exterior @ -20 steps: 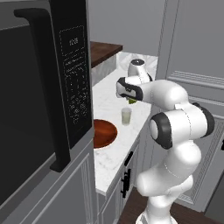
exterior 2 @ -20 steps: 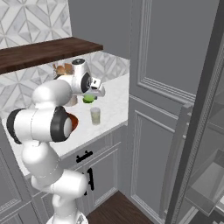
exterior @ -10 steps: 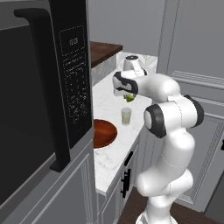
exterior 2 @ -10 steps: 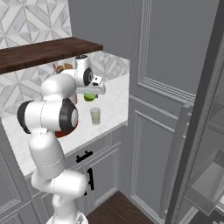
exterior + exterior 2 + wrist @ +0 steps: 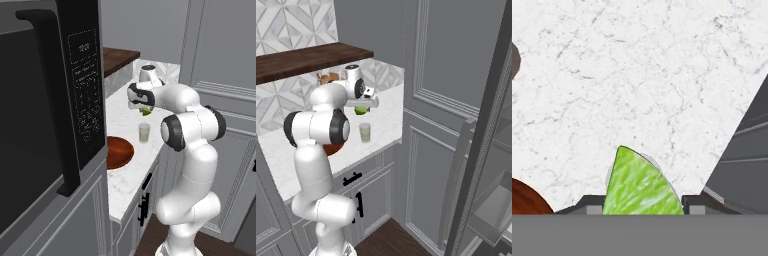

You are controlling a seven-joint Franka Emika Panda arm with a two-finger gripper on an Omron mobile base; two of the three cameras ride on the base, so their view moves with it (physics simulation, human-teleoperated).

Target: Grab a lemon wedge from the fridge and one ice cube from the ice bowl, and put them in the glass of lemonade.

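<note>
Ice bowl (image 5: 119,152) beside lemonade glass (image 5: 144,133)

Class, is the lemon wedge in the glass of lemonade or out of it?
Out: the lemon wedge sits between the tool's fingers, above the glass of lemonade.

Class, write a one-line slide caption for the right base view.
Gripper holds the lemon wedge above the glass of lemonade on the counter.

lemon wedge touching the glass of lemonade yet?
Apart. The left base view shows the lemon wedge in the gripper above the glass of lemonade, with bare counter visible between them.
</note>
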